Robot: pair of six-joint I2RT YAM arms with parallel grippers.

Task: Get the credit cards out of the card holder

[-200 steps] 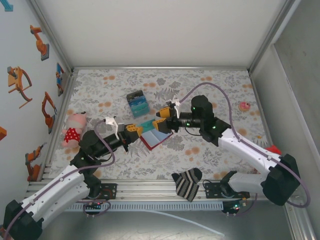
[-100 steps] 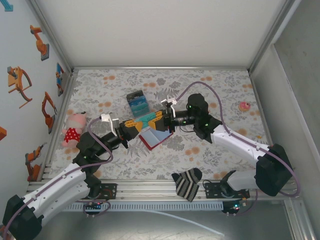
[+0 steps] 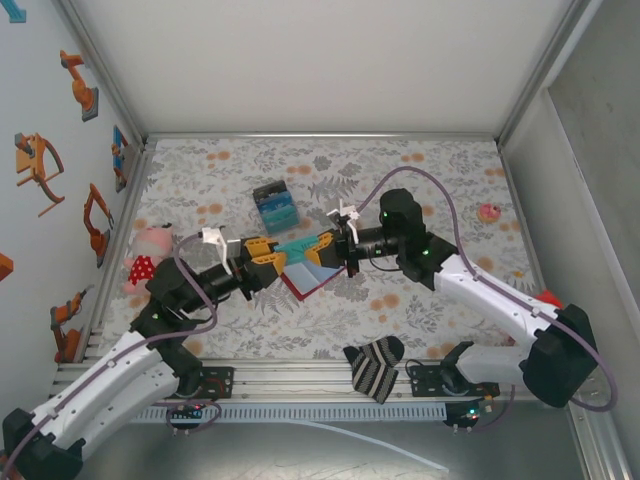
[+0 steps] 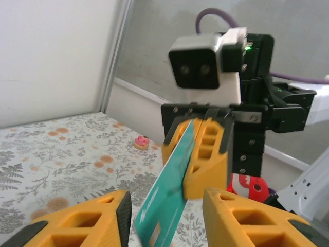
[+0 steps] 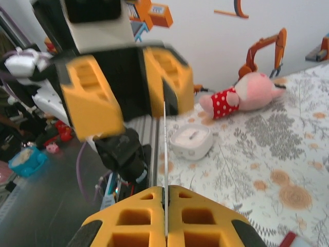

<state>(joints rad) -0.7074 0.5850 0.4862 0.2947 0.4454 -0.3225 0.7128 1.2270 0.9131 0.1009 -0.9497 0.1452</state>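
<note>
A teal credit card (image 3: 297, 247) hangs in the air between the two grippers. My right gripper (image 3: 315, 250) is shut on its right end; in the right wrist view the card (image 5: 165, 149) shows edge-on, pinched at my right gripper (image 5: 166, 203). My left gripper (image 3: 276, 255) is open around the card's other end. In the left wrist view the card (image 4: 167, 198) stands between the spread fingers of my left gripper (image 4: 167, 221), and neither pad touches it. The red card holder (image 3: 305, 281) lies open on the table just below.
A small blue and teal pile (image 3: 274, 205) lies behind the grippers. A pink pig plush (image 3: 148, 258) sits at the left edge, a striped sock (image 3: 375, 366) at the front, and a pink doughnut (image 3: 489, 212) at the right. A white round object (image 5: 191, 140) lies near the plush.
The right gripper has shut on the teal card and the left gripper has opened and let it go. Both grippers moved only a little.
</note>
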